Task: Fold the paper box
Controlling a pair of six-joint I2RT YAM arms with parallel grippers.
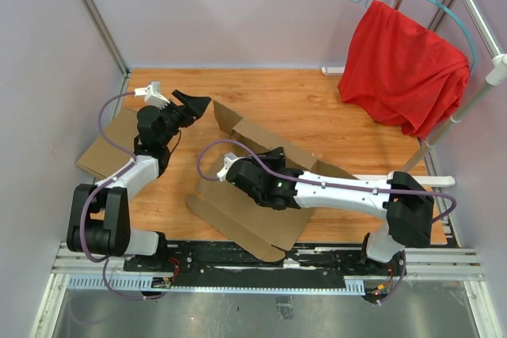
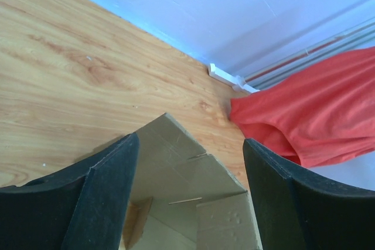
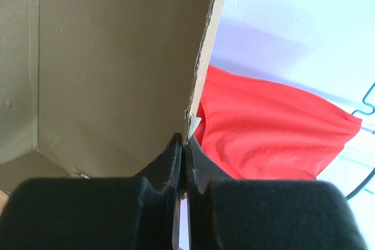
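The paper box [image 1: 261, 219] lies partly folded in the middle of the table, brown corrugated cardboard with flaps spread toward the near edge. My right gripper [image 1: 273, 156] is shut on the torn edge of an upright box wall [image 3: 117, 57], and its fingertips [image 3: 176, 150] pinch the cardboard with no gap. My left gripper [image 1: 194, 104] hovers open at the box's far-left corner. In the left wrist view its two black fingers [image 2: 105, 197] straddle a raised corner flap [image 2: 181, 174] without touching it.
A flatter tan cardboard piece [image 1: 107, 148] lies under the left arm at the table's left edge. A red cloth [image 1: 404, 69] hangs on a teal hanger from a rack at the back right. White walls enclose the wooden table [image 1: 317, 108].
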